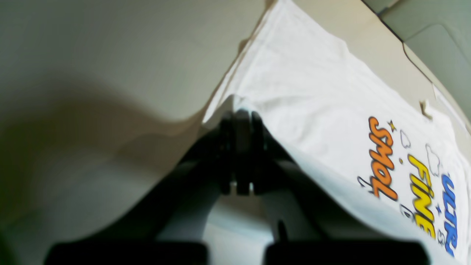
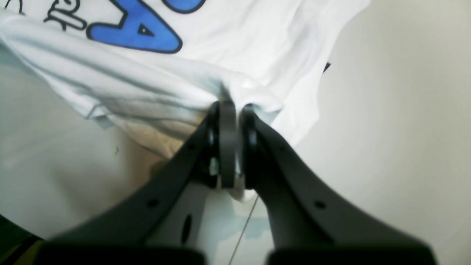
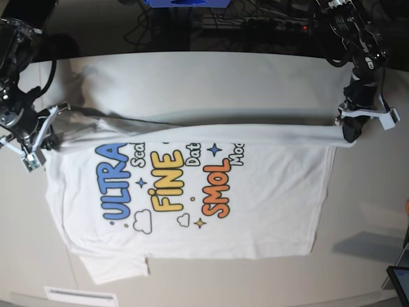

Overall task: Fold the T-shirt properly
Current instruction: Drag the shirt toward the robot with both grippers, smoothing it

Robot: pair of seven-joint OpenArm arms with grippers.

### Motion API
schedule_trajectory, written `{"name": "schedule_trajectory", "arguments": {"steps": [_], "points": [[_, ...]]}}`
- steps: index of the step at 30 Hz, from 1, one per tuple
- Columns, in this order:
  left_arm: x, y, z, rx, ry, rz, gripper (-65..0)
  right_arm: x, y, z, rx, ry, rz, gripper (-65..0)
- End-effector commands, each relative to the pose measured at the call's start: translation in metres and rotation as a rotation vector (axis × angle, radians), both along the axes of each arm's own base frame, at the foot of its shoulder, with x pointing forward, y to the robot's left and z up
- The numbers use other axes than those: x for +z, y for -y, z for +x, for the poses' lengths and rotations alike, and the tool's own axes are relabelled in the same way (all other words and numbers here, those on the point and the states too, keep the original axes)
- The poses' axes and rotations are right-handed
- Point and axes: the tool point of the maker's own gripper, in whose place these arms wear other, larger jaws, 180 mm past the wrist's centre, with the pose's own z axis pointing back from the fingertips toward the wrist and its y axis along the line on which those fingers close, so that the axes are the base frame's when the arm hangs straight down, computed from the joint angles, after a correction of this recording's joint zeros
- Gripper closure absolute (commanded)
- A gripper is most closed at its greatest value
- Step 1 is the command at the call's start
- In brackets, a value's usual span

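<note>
The white T-shirt (image 3: 192, 192) lies print-up on the table (image 3: 192, 83), with the blue, yellow and orange lettering facing me. Its far long edge is lifted into a taut fold stretched between both grippers. At the right end of that edge, near the hem, my left gripper (image 3: 350, 133) is shut on the cloth. The left wrist view shows its fingertips (image 1: 241, 114) pinching the T-shirt (image 1: 312, 110). My right gripper (image 3: 54, 137) is shut on the left end near the shoulder. In the right wrist view, the right gripper (image 2: 233, 106) clamps bunched fabric of the T-shirt (image 2: 147, 84).
Cables and dark equipment (image 3: 255, 25) run along the table's back edge. A white strip (image 3: 80, 295) lies at the front edge, and a dark device (image 3: 399, 281) sits at the front right corner. Pale bare tabletop surrounds the shirt.
</note>
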Motion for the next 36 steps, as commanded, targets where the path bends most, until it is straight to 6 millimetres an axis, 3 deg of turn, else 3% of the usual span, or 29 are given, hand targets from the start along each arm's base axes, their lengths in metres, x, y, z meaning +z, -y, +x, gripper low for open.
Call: {"name": "schedule_trajectory", "arguments": {"steps": [1, 10, 18, 23, 30, 36], "points": [[0.013, -0.007, 0.008, 0.015, 0.046, 0.020, 0.0, 0.014, 0.006, 0.011, 0.000, 0.049, -0.017, -0.6], [0.020, -0.017, 0.032, 0.074, 0.090, -0.023, 0.0, 0.002, 0.015, 0.034, -0.040, 0.026, 0.043, -0.6], [0.014, -0.023, 0.054, 0.116, 0.105, -0.085, 0.0, -0.006, -0.006, 0.062, 0.056, 0.011, 0.061, -0.6], [0.001, -0.025, 0.065, 0.135, 0.092, -0.132, 0.0, -0.018, -0.005, 0.071, 0.042, -0.025, 0.097, -0.6], [0.000, -0.025, 0.094, 0.147, 0.120, -0.198, 0.0, -0.027, -0.015, 0.081, 0.093, -0.029, 0.110, -0.6], [-0.011, 0.000, 0.125, 0.056, 0.065, -0.191, 0.0, -0.030, -0.015, 0.087, 0.091, -0.040, 0.121, -0.6]]}}
